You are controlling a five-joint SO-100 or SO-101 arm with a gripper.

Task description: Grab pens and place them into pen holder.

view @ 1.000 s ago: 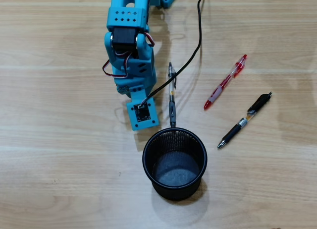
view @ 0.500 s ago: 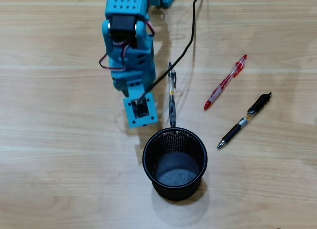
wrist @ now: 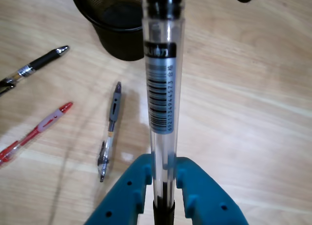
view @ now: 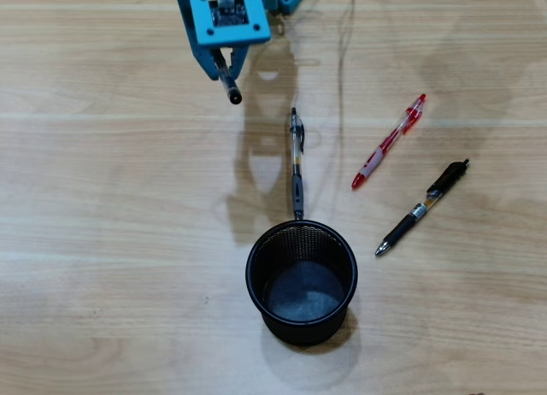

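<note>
The clear pen stands clamped near one end between the gripper jaws, free for carrying toward the pen holder.

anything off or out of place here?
Nothing broken or spilled. The gripper holds a clear pen; three pens lie flat on the table. The grey-sleeved pen has its tip right at the upright holder's rim.

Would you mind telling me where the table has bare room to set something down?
In the overhead view, the wooden table is bare left of the round black wire-mesh pen holder and along the bottom edge. It is crowded above and to the right: the grey-sleeved clear pen, red-and-white pen and black-and-silver pen.
</note>
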